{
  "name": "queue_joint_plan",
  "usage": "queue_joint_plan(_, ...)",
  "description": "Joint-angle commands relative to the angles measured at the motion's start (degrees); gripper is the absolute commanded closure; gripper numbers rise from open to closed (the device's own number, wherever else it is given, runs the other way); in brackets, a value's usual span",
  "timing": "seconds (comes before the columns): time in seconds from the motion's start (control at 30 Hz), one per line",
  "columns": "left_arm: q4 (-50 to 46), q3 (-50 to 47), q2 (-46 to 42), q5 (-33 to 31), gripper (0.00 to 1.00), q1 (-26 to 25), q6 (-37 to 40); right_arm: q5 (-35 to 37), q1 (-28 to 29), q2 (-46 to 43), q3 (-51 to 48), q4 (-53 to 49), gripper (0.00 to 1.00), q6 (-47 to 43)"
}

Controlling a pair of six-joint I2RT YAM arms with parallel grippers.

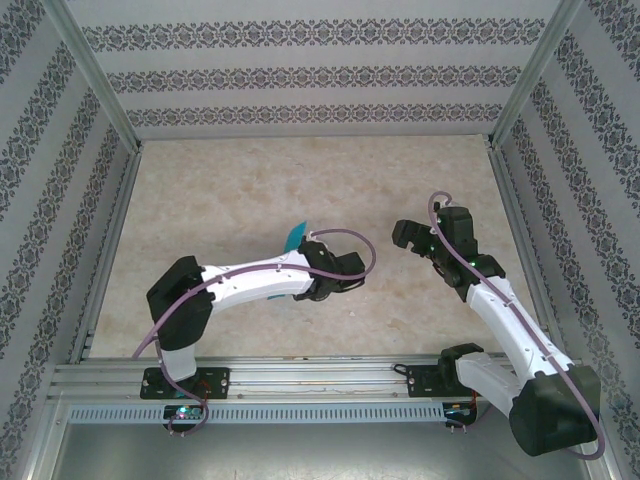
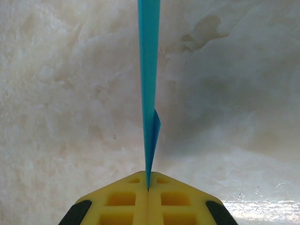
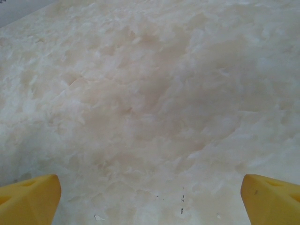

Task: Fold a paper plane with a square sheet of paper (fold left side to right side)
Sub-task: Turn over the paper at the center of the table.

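The worktop [image 1: 250,190] is a pale, cream, marble-patterned slab. It is boxed in on the left, far and right sides by walls [image 1: 300,75] papered in bands of dark floral ornament, with silver metal posts running up the corners. Along the near edge lies a ribbed aluminium rail [image 1: 310,372], and both arm bases are bolted to it.

The left arm [image 1: 240,283] rises from its base near the near-left corner. It bends at a black elbow and stretches rightward, low over the surface, so that its wrist sits about the middle of the worktop, nearer the near edge than the far one. A purple cable loops along it. The right arm [image 1: 505,320] climbs from the near-right corner and leans toward the far edge, its black wrist held above the right half of the worktop, well apart from the left wrist.

The right fingers [image 3: 28,197] are spread wide, their yellow tips at the two lower corners of the wrist view with bare worktop between them, gripping nothing.

The left fingers [image 2: 123,199] are pressed together on the teal paper [image 2: 149,84]. In the left wrist view it stands edge-on as a thin blue strip running straight out from the yellow pads, with a small folded flap on its right side close to the tips. From above, a blue corner of it pokes out just beyond the left wrist, toward the far edge, over the middle of the worktop.
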Motion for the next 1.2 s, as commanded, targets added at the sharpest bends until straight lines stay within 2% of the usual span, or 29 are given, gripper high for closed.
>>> queue_joint_plan(0.0, -0.5, 1.3, 1.5, -0.4, 1.00, -0.6, -5.7, -0.9, -0.9, -1.5, -1.2, 0.5, 0.02, 0.6)
queue_joint_plan(0.23, 3.0, 3.0, 5.6, 3.4, 1.00, -0.2, -7.8, -2.6, -1.8, -2.0, -2.1, 1.2, 0.02, 0.8)
queue_joint_plan(0.5, 9.3, 2.8, 8.0, 10.2, 0.97, 1.7, -6.4, -4.6, -2.5, -2.1, -2.9, 1.8, 0.02, 0.7)
queue_joint_plan(0.83, 20.4, 1.0, 9.3, 22.6, 0.82, 4.6, -4.9, -7.2, -3.3, -1.8, -3.5, 2.0, 0.02, 0.1)
queue_joint_plan(1.17, 24.9, 1.2, 9.0, 29.7, 0.63, 6.3, -2.9, -9.3, -3.9, -1.6, -3.0, 0.3, 0.02, -0.7)
